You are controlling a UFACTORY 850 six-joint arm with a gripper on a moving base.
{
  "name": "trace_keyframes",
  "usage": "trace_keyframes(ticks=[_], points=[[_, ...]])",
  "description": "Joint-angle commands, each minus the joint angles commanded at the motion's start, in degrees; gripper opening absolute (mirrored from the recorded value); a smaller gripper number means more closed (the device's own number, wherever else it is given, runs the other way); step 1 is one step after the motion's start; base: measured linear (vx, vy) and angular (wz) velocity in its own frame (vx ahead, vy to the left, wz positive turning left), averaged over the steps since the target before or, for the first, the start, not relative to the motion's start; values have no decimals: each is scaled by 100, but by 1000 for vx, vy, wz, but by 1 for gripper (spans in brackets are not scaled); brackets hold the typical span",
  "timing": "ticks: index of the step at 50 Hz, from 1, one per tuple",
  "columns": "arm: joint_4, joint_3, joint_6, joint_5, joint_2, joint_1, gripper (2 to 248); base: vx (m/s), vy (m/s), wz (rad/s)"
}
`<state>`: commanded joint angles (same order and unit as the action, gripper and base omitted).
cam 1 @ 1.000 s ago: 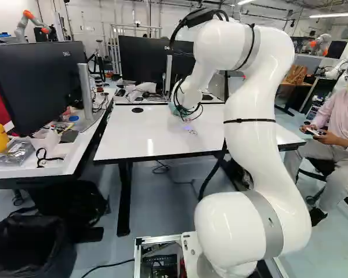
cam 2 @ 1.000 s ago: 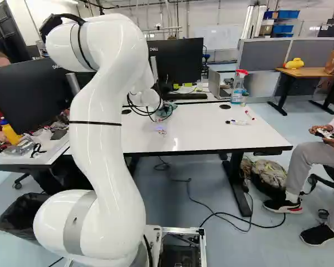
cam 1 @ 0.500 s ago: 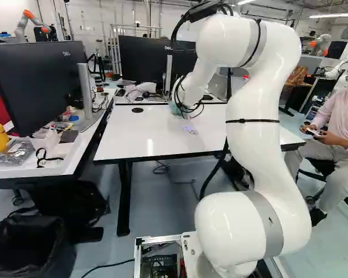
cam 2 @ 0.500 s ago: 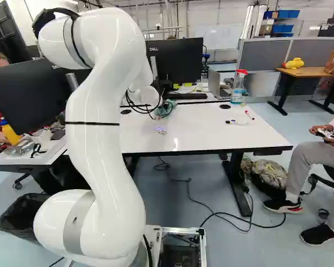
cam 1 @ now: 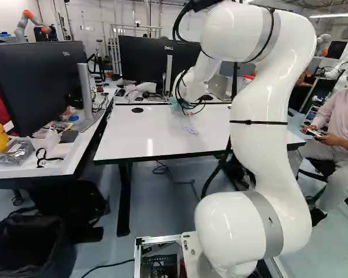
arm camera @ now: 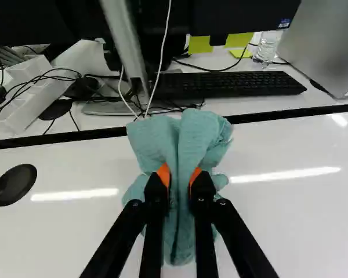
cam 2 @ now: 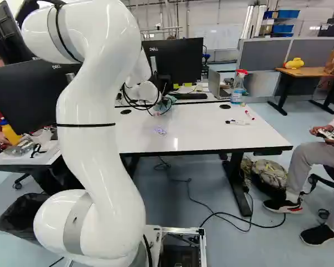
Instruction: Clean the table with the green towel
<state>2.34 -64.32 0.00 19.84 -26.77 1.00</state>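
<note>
One green towel (arm camera: 188, 136) was bunched in the closed hand (arm camera: 180, 176), pinched on two sides so its loose folds spread past the grip, presumably as a wiping face. It was near the far edge of the counter (cam 1: 156, 136), lifted a little above the surface. Purple scribble (cam 2: 160, 130) lay nearer the base, likely needing a wipe. The arm (cam 1: 255, 150) arched high, reaching forward and down.

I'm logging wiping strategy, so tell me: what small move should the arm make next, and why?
Probably lower the green towel lightly onto the table and draw it back toward the base. The gripper has it clamped near the table's far edge, while the purple scribble remains on the near side of the towel.
</note>
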Motion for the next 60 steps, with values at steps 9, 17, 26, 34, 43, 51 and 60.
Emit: trace_keyframes(ticks=[9,17,26,34,43,51,60], points=[[0,289,0,0,238,-6,54,0,0,0],[0,546,0,0,444,-12,54,0,0,0],[0,832,0,0,676,-19,54,0,0,0],[0,1084,0,0,884,-26,54,0,0,0],[0,1365,0,0,1120,-41,54,0,0,0],[0,1613,0,0,1332,-58,54,0,0,0],[0,1890,0,0,1574,-78,54,0,0,0]])
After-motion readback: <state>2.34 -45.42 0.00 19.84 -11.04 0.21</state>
